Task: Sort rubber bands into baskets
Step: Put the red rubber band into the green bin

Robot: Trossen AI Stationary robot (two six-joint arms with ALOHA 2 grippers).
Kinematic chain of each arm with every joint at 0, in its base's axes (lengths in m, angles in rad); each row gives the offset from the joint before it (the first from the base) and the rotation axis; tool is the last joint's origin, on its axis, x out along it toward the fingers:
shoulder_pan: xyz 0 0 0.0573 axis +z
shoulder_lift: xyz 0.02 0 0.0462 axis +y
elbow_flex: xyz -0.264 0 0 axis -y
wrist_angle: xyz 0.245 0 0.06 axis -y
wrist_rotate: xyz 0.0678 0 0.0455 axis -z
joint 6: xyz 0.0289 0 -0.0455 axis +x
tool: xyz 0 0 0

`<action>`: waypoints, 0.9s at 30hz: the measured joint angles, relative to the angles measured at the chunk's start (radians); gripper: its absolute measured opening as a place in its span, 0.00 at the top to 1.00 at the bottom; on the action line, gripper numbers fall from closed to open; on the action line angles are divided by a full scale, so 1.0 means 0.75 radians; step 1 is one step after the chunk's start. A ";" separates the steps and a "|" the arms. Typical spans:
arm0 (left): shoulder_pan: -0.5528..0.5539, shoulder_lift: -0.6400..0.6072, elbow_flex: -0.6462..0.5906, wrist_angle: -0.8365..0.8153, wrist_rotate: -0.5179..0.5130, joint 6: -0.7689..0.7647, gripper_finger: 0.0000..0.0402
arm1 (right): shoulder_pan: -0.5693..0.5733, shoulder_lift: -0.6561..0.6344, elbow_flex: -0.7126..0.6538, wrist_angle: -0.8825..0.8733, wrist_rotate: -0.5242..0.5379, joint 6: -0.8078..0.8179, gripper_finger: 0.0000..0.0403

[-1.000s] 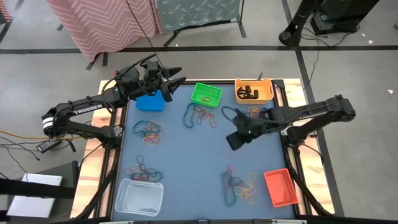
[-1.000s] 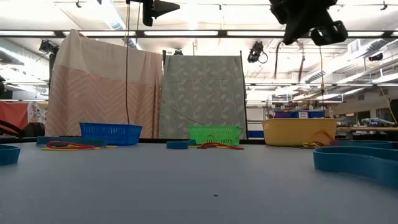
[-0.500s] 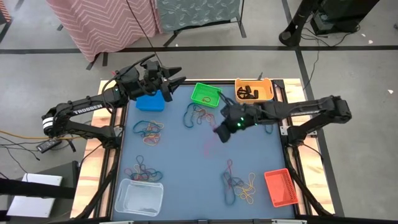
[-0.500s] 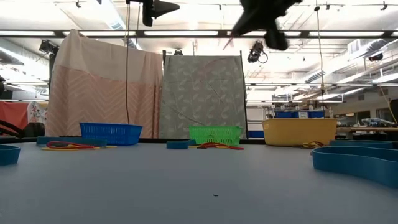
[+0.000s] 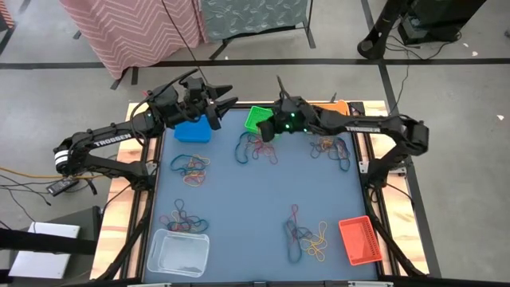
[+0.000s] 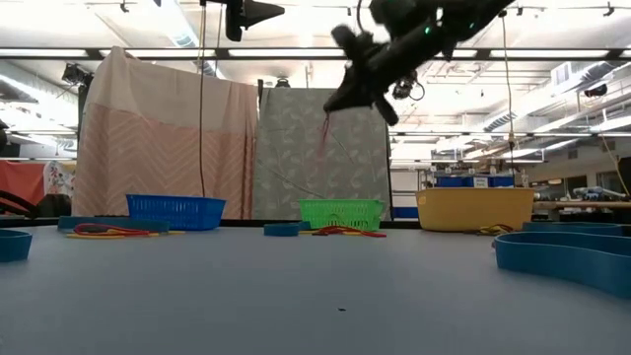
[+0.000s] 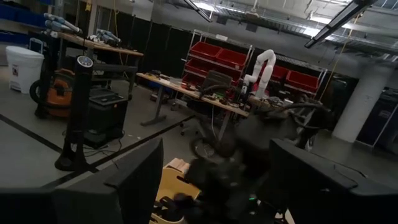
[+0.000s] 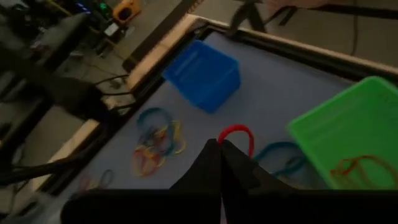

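Note:
My right gripper (image 5: 268, 131) hangs high over the table by the near left corner of the green basket (image 5: 264, 119), shut on a red rubber band (image 8: 236, 133). The band dangles from the right gripper (image 6: 337, 103) as a thin red strand (image 6: 324, 131). An orange band (image 8: 356, 168) lies inside the green basket (image 8: 354, 121). My left gripper (image 5: 225, 108) is held open, raised above the blue basket (image 5: 192, 131), with nothing between its fingers (image 7: 134, 180). Loose piles of rubber bands (image 5: 256, 150) lie across the blue mat.
The yellow-orange basket (image 5: 341, 109) at the back right is partly hidden by my right arm. The red-orange basket (image 5: 358, 241) stands front right, the clear white basket (image 5: 178, 253) front left. More band piles (image 5: 191, 169) (image 5: 307, 235) (image 5: 182, 219) (image 5: 331, 147) lie about.
My right arm has swung from the table's middle right toward the back, up to the green basket, carrying the red band. The left arm has not moved.

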 joint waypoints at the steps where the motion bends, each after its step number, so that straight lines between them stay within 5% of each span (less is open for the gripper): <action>1: 0.000 0.000 0.000 0.000 0.000 0.000 0.27 | -0.020 0.022 0.000 0.018 -0.001 -0.014 0.99; 21: 0.000 0.000 0.000 -0.001 0.005 -0.035 0.27 | -0.203 0.239 -0.001 0.016 0.016 -0.021 0.99; 27: 0.000 0.000 0.000 0.000 0.005 -0.036 0.27 | -0.225 0.228 -0.001 -0.031 0.009 0.025 0.90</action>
